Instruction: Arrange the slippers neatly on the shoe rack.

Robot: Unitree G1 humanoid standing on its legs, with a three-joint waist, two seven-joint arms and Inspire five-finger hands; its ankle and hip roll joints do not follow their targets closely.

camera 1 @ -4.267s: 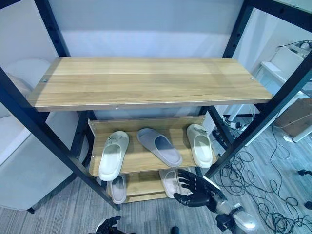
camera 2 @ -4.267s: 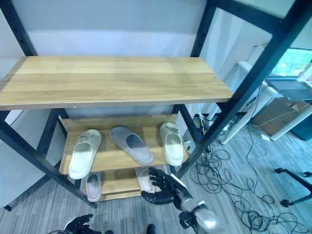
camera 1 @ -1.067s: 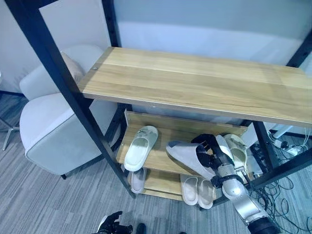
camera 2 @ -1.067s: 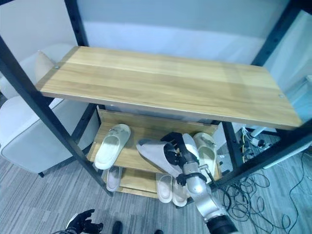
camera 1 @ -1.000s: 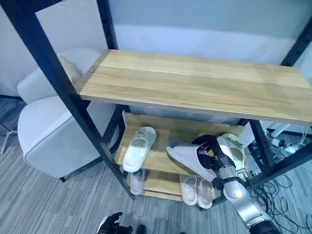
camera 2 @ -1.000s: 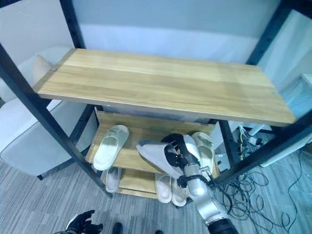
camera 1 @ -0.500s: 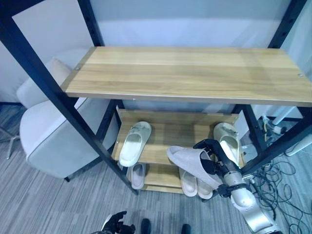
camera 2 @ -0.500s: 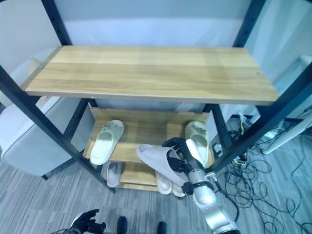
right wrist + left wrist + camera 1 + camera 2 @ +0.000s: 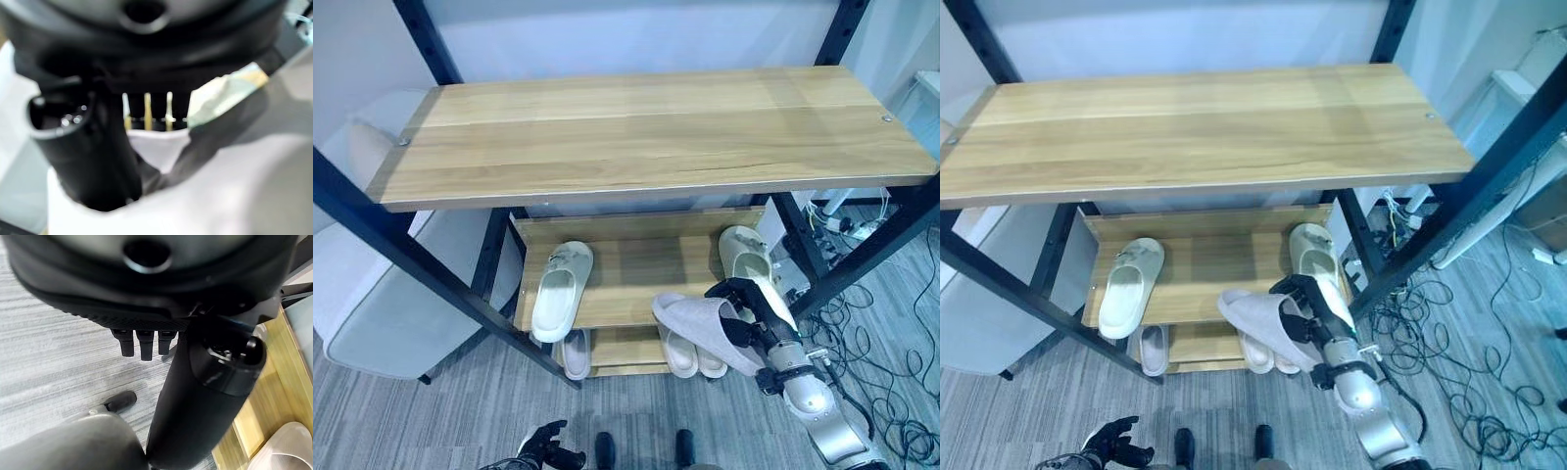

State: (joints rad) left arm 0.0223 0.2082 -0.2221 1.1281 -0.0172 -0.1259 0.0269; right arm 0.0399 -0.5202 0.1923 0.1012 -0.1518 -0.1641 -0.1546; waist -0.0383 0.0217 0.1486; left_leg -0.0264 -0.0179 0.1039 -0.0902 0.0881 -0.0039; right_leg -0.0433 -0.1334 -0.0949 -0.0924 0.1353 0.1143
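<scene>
A grey slipper (image 9: 703, 327) hangs tilted just in front of the middle shelf (image 9: 636, 284) of the shoe rack, its toe over the shelf's front edge. My right hand (image 9: 749, 311) is shut on its heel end; in the right wrist view my thumb (image 9: 93, 156) presses into the pale slipper (image 9: 220, 186). One cream slipper (image 9: 561, 292) lies at the shelf's left, another (image 9: 744, 258) at its right. The bottom shelf holds a grey slipper (image 9: 575, 353) and a cream pair (image 9: 693, 354). My left hand (image 9: 544, 451) hangs well above the floor, relaxed and holding nothing.
A wide wooden top shelf (image 9: 636, 127) overhangs the lower shelves. Black slanted posts (image 9: 431, 274) frame the rack on both sides. A grey armchair (image 9: 372, 313) stands to the left. Loose cables (image 9: 891, 392) cover the floor on the right.
The camera has shifted. My right hand has taken hold of the grey slipper, which lay on the middle shelf, and has drawn it out past the shelf's front edge.
</scene>
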